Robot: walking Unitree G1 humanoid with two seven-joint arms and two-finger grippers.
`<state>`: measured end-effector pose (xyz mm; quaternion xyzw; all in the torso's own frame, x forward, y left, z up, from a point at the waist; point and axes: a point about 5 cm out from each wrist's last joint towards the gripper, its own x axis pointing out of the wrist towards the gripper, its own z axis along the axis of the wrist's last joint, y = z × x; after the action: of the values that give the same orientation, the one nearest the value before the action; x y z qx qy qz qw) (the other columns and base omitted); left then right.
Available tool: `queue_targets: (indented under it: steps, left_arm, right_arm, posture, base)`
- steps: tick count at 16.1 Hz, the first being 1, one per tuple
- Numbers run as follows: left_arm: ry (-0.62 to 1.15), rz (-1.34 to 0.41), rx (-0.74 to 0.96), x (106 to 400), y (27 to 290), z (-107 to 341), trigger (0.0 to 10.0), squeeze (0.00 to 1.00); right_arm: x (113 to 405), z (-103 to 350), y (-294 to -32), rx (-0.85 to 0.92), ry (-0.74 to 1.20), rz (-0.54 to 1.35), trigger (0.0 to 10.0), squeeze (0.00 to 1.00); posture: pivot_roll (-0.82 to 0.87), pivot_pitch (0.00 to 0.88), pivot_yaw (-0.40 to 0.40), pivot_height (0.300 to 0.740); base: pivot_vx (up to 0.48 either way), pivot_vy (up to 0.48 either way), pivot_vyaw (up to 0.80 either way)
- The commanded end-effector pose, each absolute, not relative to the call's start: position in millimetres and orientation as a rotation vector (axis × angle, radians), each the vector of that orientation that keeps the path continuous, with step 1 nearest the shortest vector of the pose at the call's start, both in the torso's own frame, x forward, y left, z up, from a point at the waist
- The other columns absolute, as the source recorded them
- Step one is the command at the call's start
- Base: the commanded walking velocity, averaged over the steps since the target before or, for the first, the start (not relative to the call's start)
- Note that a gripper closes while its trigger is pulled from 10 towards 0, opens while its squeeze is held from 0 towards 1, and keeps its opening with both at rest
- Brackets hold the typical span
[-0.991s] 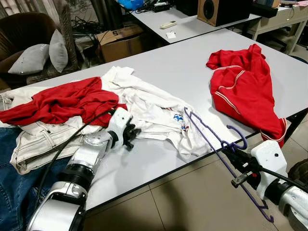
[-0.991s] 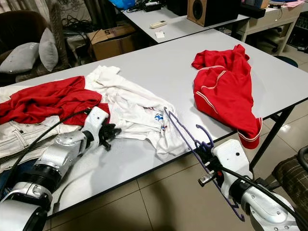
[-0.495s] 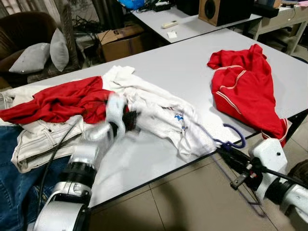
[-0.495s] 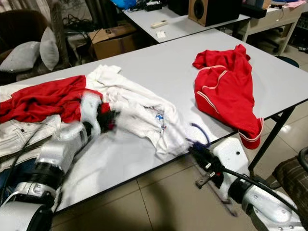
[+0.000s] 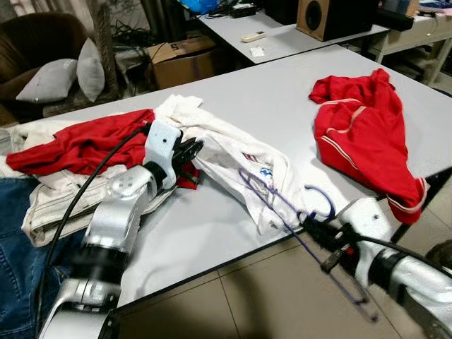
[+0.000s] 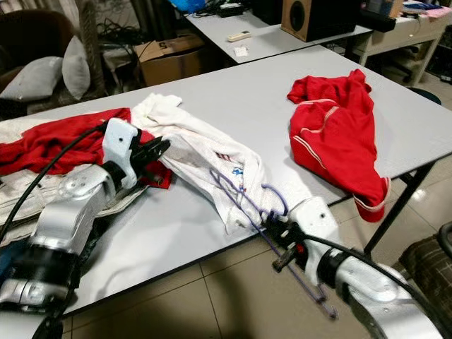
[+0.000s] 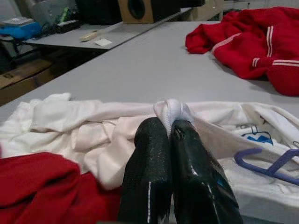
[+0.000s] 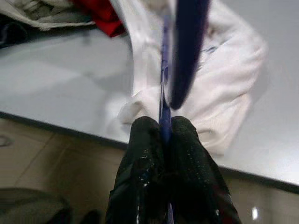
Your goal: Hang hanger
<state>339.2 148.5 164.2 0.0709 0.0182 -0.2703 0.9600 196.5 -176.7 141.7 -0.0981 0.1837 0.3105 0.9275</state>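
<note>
A purple wire hanger (image 5: 282, 212) reaches from the table's front edge onto the white shirt (image 5: 233, 152), its hook (image 5: 321, 205) curling up near my right arm. My right gripper (image 5: 316, 229) is shut on the hanger just off the table edge; the right wrist view shows its fingers (image 8: 140, 163) clamped on the purple wire (image 8: 164, 98). My left gripper (image 5: 189, 150) is shut on a fold of the white shirt (image 7: 170, 112), beside the red garment (image 5: 85, 145) at the table's left.
A red jacket with white stripes (image 5: 364, 134) drapes over the grey table (image 5: 268, 92) at the right. Beige trousers (image 5: 56, 198) and blue jeans (image 5: 18, 240) lie at the left edge. Behind are a second table (image 5: 296, 39), a speaker (image 5: 332, 15), a cardboard box (image 5: 176, 60) and an armchair with pillows (image 5: 67, 70).
My left gripper moved up to the white shirt and shut on a fold of it. My right gripper carried the hanger left, so its far end now lies on the shirt.
</note>
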Motion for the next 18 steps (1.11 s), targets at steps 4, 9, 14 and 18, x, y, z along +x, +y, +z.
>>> queue_targets:
  steps: [4,9,14,18]
  left_arm:
    - [-0.025,-0.548,0.156,332.9,145.0,180.9,0.0,0.00]
    - [0.033,-0.493,0.244,324.7,159.6,169.6,0.0,0.00]
    - [0.007,-0.463,0.274,318.8,158.5,168.3,0.0,0.00]
    - [0.186,-0.601,0.300,285.5,146.5,127.4,0.0,0.00]
  right_arm:
    - [200.6,108.7,-180.4,-0.016,0.564,0.554,10.0,0.00]
    - [227.7,132.3,-204.6,0.094,0.391,0.297,10.0,0.00]
    - [251.4,190.7,-211.3,0.251,0.045,0.271,10.0,0.00]
    - [230.5,163.1,-196.5,0.236,0.207,0.353,10.0,0.00]
  posture:
    - [-0.18,0.000,0.101,0.740]
    - [-0.18,0.000,0.106,0.740]
    - [-0.18,0.000,0.107,0.740]
    - [-0.17,0.000,0.102,0.740]
  base:
    - [0.000,0.000,0.00]
    - [0.000,0.000,0.00]
    - [0.000,0.000,0.00]
    - [0.000,0.000,0.00]
